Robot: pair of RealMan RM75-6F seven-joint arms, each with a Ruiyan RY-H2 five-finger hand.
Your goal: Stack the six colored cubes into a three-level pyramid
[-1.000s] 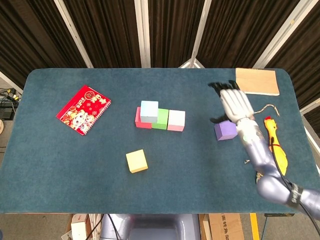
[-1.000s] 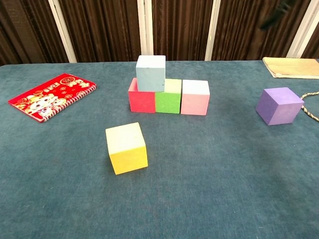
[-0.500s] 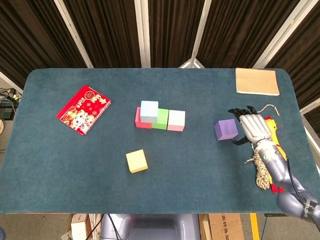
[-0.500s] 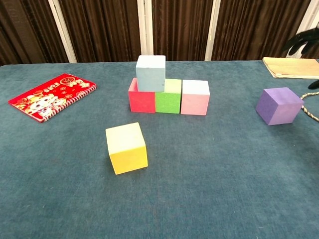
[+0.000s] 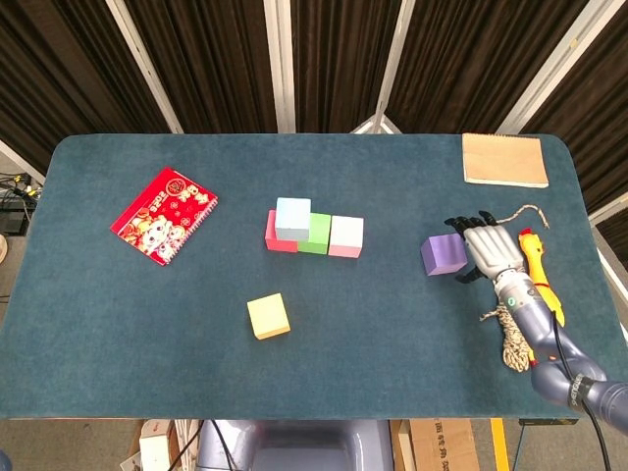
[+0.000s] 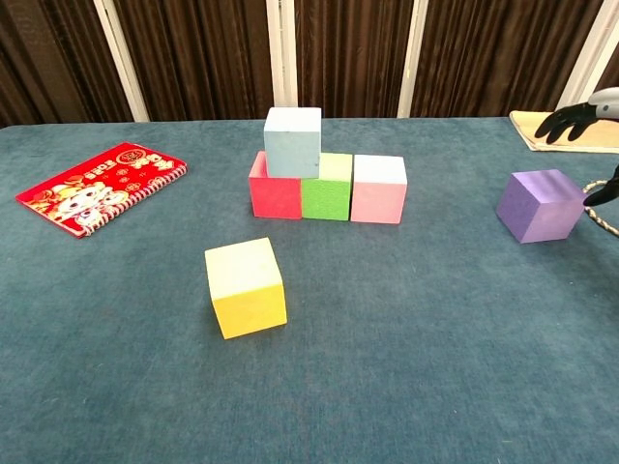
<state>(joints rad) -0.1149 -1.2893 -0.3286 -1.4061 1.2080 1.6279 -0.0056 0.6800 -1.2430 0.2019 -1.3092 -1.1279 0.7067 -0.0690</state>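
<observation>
Now that the right hand [image 5: 494, 252] has swung down from above and settled just right of the purple cube [image 5: 444, 254], its dark fingers [image 5: 461, 227] are spread and reach over the cube's right edge, holding nothing yet. A second ago it hovered higher, farther back; this looks like the start of a grasp. The left hand is out of sight. The purple cube has not moved and sits well right of the stack: red [image 5: 272, 236], green [image 5: 316, 234] and pink [image 5: 345, 236] in a row, the blue cube [image 5: 292, 217] on top, straddling red and green. The yellow cube [image 5: 268, 316] lies apart, nearer me. Bare cloth lies between cube and stack, but a rope [image 5: 509, 334] and a yellow toy [image 5: 539, 270] crowd the wrist near the table [image 5: 147, 373] edge.
</observation>
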